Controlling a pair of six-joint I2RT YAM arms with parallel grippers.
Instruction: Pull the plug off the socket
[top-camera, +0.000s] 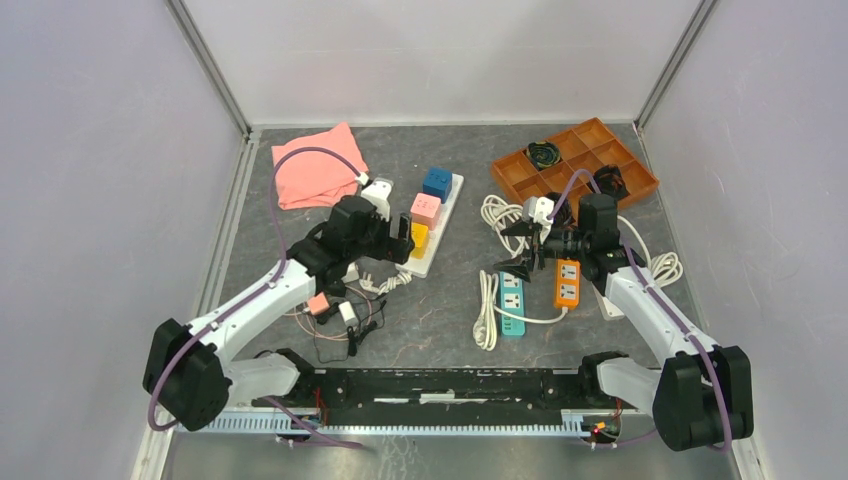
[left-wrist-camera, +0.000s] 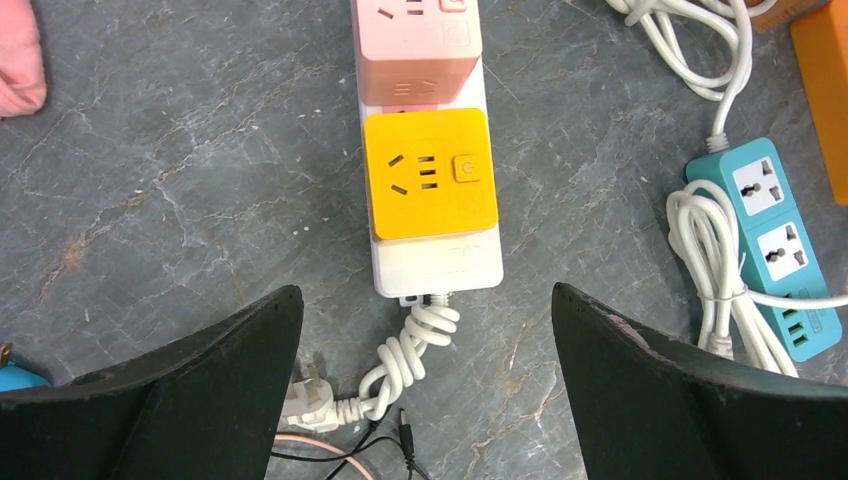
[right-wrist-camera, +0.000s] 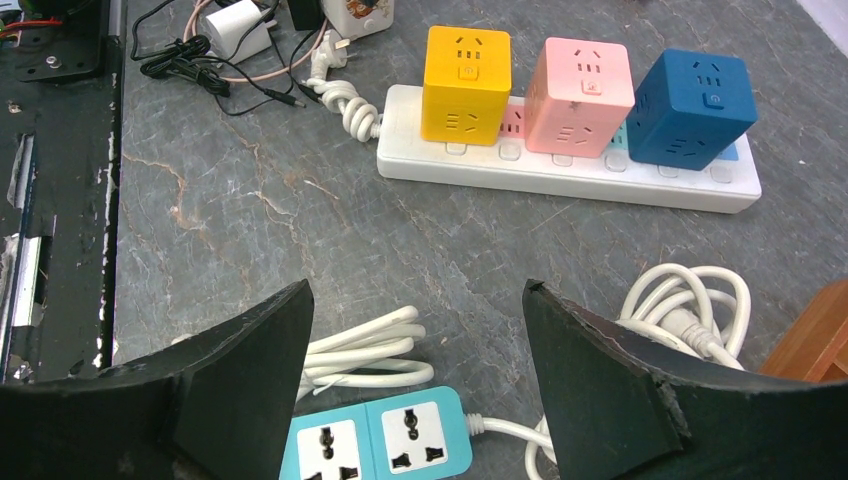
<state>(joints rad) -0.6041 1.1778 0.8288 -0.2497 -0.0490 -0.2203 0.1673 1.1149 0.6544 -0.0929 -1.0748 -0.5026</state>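
Note:
The socket, a long white strip (top-camera: 428, 260) (left-wrist-camera: 437, 266) (right-wrist-camera: 560, 180), lies at mid-table. Three cube plugs sit on it: yellow (top-camera: 419, 238) (left-wrist-camera: 430, 172) (right-wrist-camera: 466, 70), pink (top-camera: 425, 209) (left-wrist-camera: 417, 45) (right-wrist-camera: 578, 95) and blue (top-camera: 436, 183) (right-wrist-camera: 693, 105). Its knotted white cord (left-wrist-camera: 410, 355) leaves the near end. My left gripper (top-camera: 405, 243) (left-wrist-camera: 425, 295) hangs open just short of that end, near the yellow plug, with nothing between its fingers. My right gripper (top-camera: 517, 255) (right-wrist-camera: 417, 290) is open over a teal strip (right-wrist-camera: 375, 435), apart from the socket.
The teal strip (top-camera: 511, 300) (left-wrist-camera: 775, 240) and an orange strip (top-camera: 567, 283) lie right of the socket with coiled white cords (top-camera: 495, 212). An orange divided tray (top-camera: 573, 160) is at back right, a pink cloth (top-camera: 315, 165) at back left. Chargers and thin cables (top-camera: 335, 315) lie near the left arm.

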